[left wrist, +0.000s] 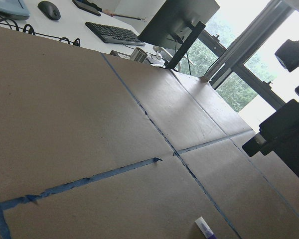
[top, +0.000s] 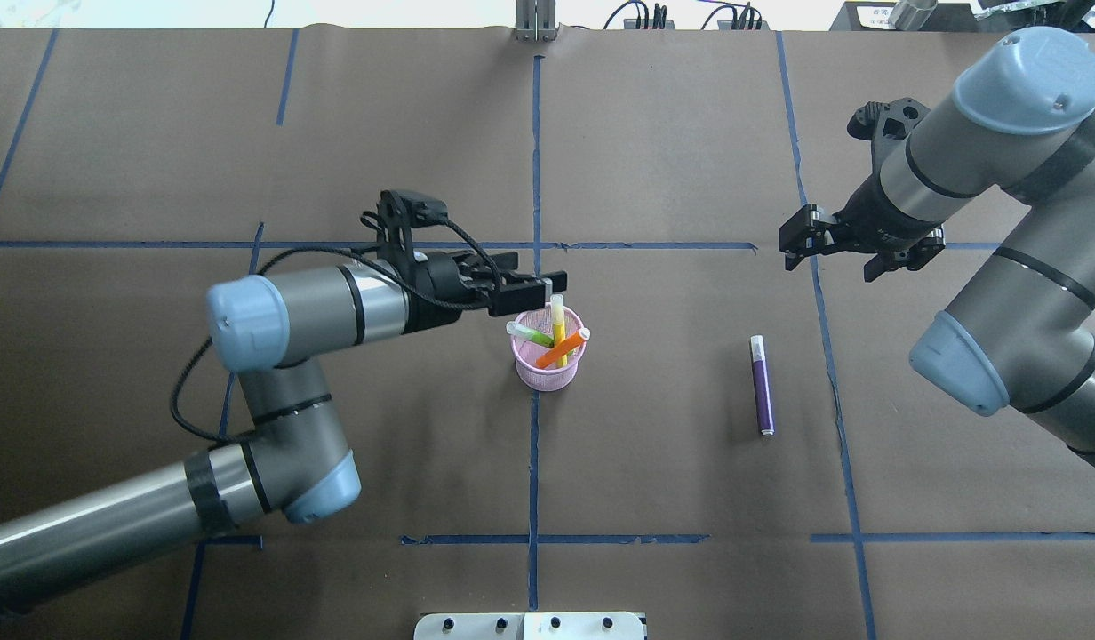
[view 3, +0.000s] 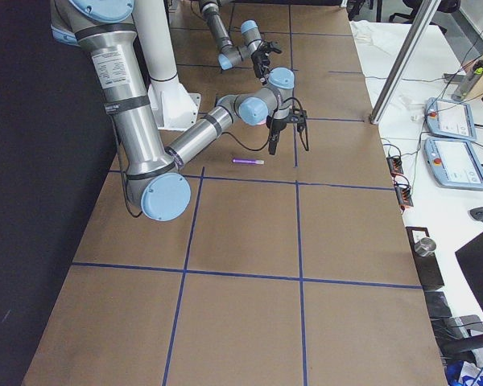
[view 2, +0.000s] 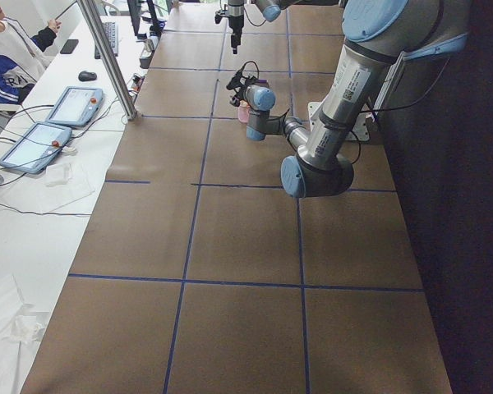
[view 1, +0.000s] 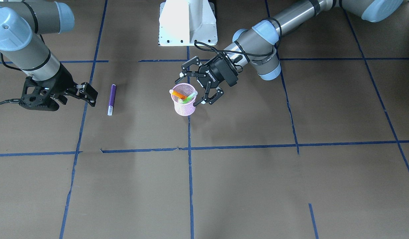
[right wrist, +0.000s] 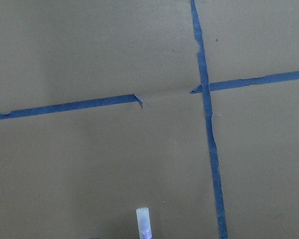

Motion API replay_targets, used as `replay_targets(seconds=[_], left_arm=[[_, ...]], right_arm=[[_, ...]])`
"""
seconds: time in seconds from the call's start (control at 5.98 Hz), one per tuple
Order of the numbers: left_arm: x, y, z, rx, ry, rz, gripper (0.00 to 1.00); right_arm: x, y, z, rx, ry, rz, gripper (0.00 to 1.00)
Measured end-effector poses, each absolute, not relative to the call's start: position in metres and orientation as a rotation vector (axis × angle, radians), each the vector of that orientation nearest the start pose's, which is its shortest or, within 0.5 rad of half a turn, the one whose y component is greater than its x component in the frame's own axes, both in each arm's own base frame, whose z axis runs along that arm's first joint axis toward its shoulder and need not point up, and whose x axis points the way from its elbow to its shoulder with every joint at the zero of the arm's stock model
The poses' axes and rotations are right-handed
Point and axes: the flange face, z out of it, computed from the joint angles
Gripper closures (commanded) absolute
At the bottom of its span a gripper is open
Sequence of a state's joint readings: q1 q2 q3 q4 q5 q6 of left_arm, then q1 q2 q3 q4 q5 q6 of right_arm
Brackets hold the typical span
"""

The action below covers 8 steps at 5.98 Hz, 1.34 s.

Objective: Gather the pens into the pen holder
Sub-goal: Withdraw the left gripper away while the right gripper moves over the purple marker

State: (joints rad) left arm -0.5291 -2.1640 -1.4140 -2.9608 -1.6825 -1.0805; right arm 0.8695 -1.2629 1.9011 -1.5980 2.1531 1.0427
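Three pens are already lodged in the small round pink wire-mesh pen holder point(top: 547, 372): a thick orange marker-like pen point(top: 561, 349), a thick green pen point(top: 537, 336) and what appears to be a yellow pen point(top: 558, 327), all leaning with their pale caps above the rim. One is left, the thick purple marker-like pen point(top: 762, 391). It lies flat on the brown paper-covered tabletop point(top: 654, 471), well apart from the holder at about 3 o'clock of it on the overhead view, with its pale cap pointed to 12 o'clock. The task is therefore judged mostly done, with a single pick and drop outstanding. The left end effector point(view 1: 192, 89) is reached in from 9 o'clock with the wrist nearly level and hangs by the holder's rim. Its fingers are spread wide to either side of the cup's top, and nothing is gripped between them. The right end effector point(view 1: 86, 94) is pointed steeply down, near the purple pen at roughly 1 o'clock of it and not touching it. Its fingers are parted wide. The last pick is judged to fall to the right arm.
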Motion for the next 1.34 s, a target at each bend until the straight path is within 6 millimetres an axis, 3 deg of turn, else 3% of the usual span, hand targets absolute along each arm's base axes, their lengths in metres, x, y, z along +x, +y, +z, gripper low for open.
replay_targets(seconds=[0.33,0.67,1.0,1.34], left_arm=[[0.454,-0.488,0.232,0.702,1.551,0.102,0.00],[0.385,-0.525,0.245,0.547,1.407,0.086,0.00],[0.342,-0.528,0.262,0.493,1.360,0.058,0.00],[0.311,-0.528,0.278,0.495,1.344,0.080,0.00]], right_arm=[[-0.332,-0.476,0.343,-0.078,-0.811,0.161,0.00],[-0.370,-0.454,0.347,-0.048,-0.762,0.156,0.00],[-0.406,-0.445,0.365,0.003,-0.754,0.117,0.00],[-0.425,-0.446,0.391,0.022,-0.772,0.084,0.00]])
